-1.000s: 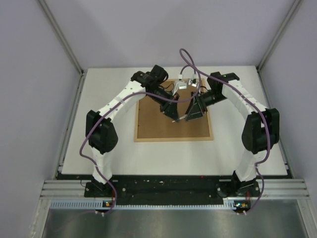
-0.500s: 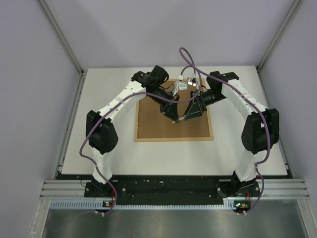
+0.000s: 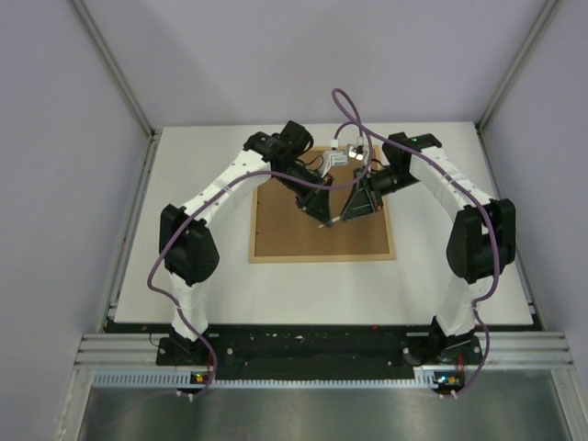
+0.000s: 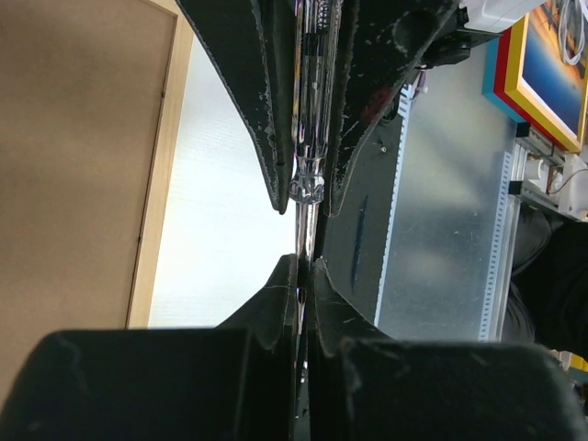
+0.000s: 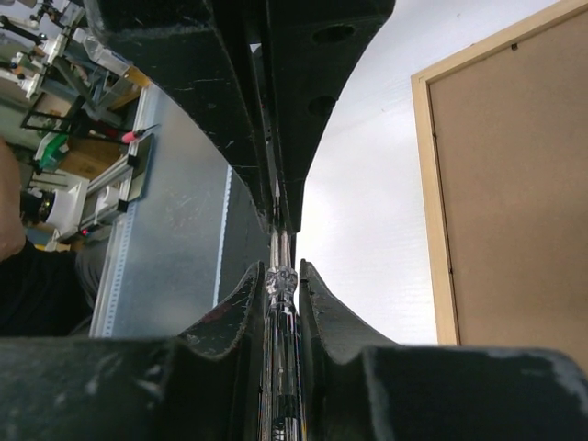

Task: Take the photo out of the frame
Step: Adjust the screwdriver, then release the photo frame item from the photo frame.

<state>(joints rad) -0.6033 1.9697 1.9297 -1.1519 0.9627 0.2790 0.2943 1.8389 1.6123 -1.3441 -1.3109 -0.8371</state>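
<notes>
left gripper [image 4: 303, 268] pinched tight on thin metal shaft of clear-handled tool [image 4: 308, 179]; right gripper [image 5: 281, 272] clamped on its handle, likely a handover above the frame [image 3: 322, 258]. frame lies face down, backing board [image 3: 285, 230] up, so the photo is hidden underneath, not yet out.

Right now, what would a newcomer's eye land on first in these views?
The left gripper and right gripper meet tip to tip, both shut on one slim clear tool. Under them the frame lies back-up in the middle of the table, its brown backing board showing. No photo is visible in that frame.
</notes>
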